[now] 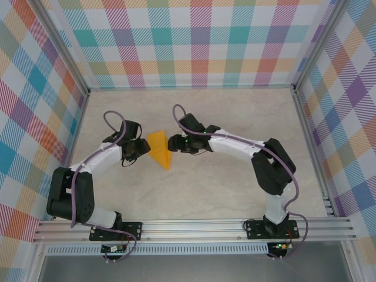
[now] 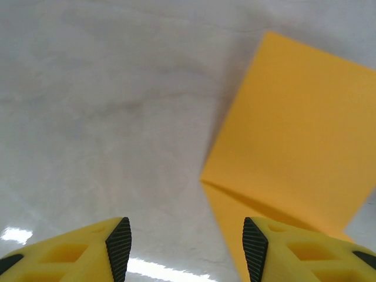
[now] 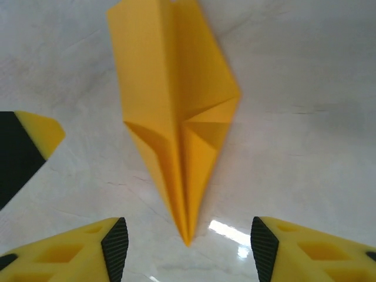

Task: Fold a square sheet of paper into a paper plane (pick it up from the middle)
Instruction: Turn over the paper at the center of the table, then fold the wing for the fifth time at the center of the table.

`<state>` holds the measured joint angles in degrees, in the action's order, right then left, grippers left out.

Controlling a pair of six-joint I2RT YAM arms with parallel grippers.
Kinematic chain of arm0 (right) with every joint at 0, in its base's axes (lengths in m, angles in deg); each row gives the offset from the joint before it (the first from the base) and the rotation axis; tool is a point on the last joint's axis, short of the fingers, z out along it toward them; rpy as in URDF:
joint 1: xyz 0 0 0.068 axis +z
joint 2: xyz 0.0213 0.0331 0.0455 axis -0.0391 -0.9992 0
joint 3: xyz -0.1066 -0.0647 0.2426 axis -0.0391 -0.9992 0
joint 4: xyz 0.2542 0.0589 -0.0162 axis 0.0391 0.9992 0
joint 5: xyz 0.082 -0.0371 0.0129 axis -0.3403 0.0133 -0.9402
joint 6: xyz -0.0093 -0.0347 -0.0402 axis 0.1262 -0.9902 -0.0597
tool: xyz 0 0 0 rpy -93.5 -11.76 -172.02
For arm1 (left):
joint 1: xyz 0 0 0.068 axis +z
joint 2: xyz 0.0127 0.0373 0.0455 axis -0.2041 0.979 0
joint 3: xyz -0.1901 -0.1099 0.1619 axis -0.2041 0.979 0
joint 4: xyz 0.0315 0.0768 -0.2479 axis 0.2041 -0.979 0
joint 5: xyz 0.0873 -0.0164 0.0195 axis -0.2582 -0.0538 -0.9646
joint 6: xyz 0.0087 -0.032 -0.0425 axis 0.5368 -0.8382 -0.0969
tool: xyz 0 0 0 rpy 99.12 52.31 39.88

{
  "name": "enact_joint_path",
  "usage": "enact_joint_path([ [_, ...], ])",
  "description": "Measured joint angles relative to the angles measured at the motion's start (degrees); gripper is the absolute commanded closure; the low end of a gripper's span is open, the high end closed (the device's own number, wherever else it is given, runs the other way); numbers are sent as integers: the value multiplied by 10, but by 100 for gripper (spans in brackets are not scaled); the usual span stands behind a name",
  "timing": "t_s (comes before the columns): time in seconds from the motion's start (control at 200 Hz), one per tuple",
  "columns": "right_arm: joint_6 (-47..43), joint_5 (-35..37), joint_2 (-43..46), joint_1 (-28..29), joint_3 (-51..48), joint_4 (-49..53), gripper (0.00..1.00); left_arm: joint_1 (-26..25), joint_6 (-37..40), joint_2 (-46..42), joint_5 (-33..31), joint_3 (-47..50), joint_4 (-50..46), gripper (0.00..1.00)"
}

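- Top external view, arms: two, white and black, bases on the aluminium rail (image 1: pixel 194 226) at the near edge, both bent inward toward the middle of the table (image 1: pixel 235 194).
- Top external view, grippers: two. The left gripper (image 1: pixel 145 151) sits just beside the left edge of the paper; the right gripper (image 1: pixel 172 143) sits just beside its right edge. At this size I cannot tell how far either pair of jaws is spread.
- Top external view, paper: one piece, the paper plane (image 1: pixel 160 149), orange-yellow, lying flat on the pale marbled tabletop between the two grippers, with its broad end toward the far wall and its point toward the near rail.
- Top external view, surround: plaid panels (image 1: pixel 194 41) on three sides.
- Left wrist view, fingers: two, yellow with black ribbed pads (image 2: pixel 119 247). The left gripper (image 2: pixel 187 251) stands with jaws well apart and bare tabletop in the gap except for a strip of the paper beside the right-hand finger.
- Left wrist view, paper: one, the paper plane (image 2: pixel 291 129), to the right of centre, with a folded flap lying over a lower layer. Its lower edge runs down to just beside the right-hand finger; whether they touch cannot be told.
- Right wrist view, fingers: two, the same yellow and black. The right gripper (image 3: pixel 189 251) has its jaws spread wide, gripping nothing.
- Right wrist view, paper: one, the paper plane (image 3: pixel 176 111), a slim dart with a centre crease, its point aimed into the gap between the fingers and lying free on the table.
- Right wrist view, extra: one further fingertip (image 3: pixel 36 133), yellow with a black face, at the left edge, apart from the paper.
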<state>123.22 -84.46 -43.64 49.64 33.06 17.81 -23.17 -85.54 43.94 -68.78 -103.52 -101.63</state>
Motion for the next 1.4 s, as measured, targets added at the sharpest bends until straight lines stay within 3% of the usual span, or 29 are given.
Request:
enact_joint_path([
  [0.14,-4,-35,-71,14,77,9,59,32,-19,-39,16,28,5,44],
  [0.375,-7,-106,-146,14,150,11,63,41,-28,-46,34,36,18,44],
  [0.815,-13,-116,-191,0,173,53,63,42,-28,-17,87,38,44,43],
  [1.405,-9,-127,-196,-24,155,44,64,42,-30,70,224,46,156,45],
])
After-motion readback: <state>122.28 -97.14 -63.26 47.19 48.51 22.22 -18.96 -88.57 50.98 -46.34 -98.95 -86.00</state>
